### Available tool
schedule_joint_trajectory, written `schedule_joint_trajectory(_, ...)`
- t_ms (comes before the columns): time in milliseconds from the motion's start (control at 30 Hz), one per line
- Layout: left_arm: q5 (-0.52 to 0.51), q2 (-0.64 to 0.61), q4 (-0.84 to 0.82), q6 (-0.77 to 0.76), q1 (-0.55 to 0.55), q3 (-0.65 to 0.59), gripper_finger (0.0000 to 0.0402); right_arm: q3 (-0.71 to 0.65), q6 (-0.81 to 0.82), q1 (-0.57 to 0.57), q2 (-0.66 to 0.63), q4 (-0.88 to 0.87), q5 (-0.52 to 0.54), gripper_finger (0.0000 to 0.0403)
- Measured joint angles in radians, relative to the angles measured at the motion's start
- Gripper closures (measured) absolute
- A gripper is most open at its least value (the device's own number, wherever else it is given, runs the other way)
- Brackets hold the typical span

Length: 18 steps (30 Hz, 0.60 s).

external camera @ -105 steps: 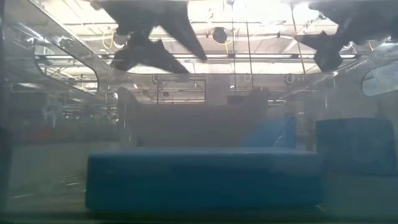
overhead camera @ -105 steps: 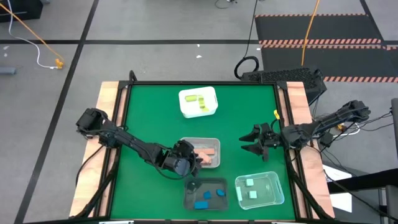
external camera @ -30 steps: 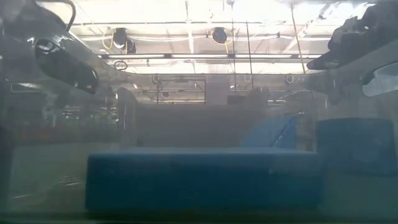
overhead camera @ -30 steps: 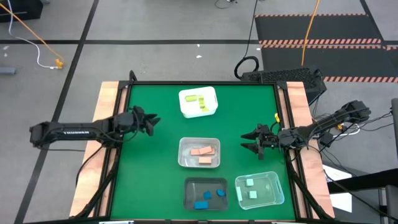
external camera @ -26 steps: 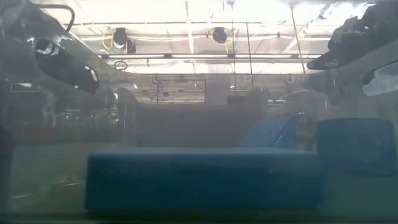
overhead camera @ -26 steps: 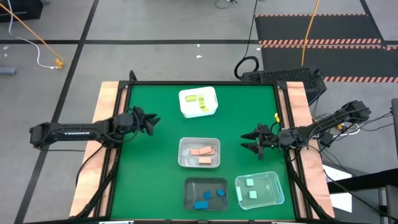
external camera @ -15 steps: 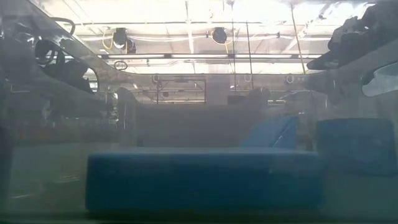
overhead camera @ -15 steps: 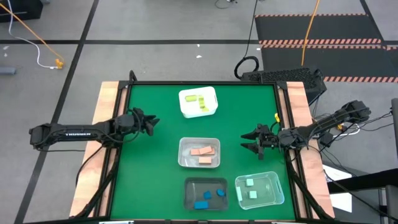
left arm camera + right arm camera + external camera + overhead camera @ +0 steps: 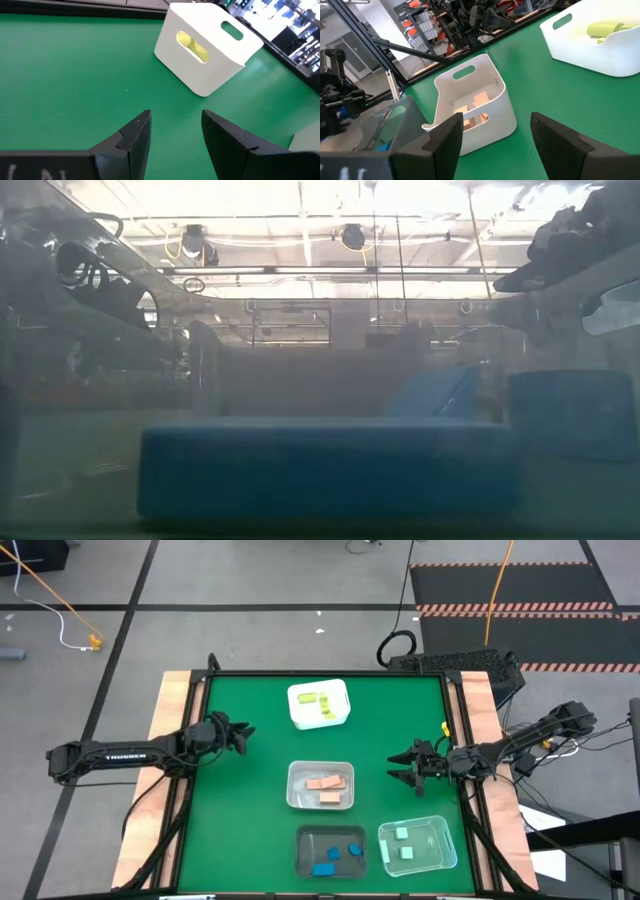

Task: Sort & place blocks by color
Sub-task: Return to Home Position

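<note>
Near left: a dark tub (image 9: 301,852) sits at the near edge of the green table (image 9: 240,820) with the blue blocks (image 9: 325,869) inside, well apart from both grippers.
Near right: a clear tub (image 9: 450,845) just beside it holds two mint blocks (image 9: 402,834). They lie nearer than the right arm's jaws and well below them.
Middle: the middle tub (image 9: 292,787) holds the salmon blocks (image 9: 325,783), between the two arms.
Right gripper (image 9: 392,769): it hovers over the table by the right edge, pointing left. Its jaws stand spread with nothing between them. The salmon blocks lie straight ahead of the jaws in their tub, with bare green between.
Left gripper (image 9: 246,736): it hangs by the left edge, a little farther back than the right one, pointing right. Its jaws stand apart and empty.
Far: a white tub (image 9: 344,705) holds the yellow blocks (image 9: 318,700). They lie ahead of the left jaws and slightly farther off. From the left wrist view one yellow block shows through the tub's handle slot.
</note>
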Motion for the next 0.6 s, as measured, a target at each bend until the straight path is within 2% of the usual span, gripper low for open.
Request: schedule_joint_trajectory(600,0.0,0.0,0.001,-0.003,0.0,0.0,0.0227,0.0,0.0,0.0,0.0,0.0,0.0,0.0181)
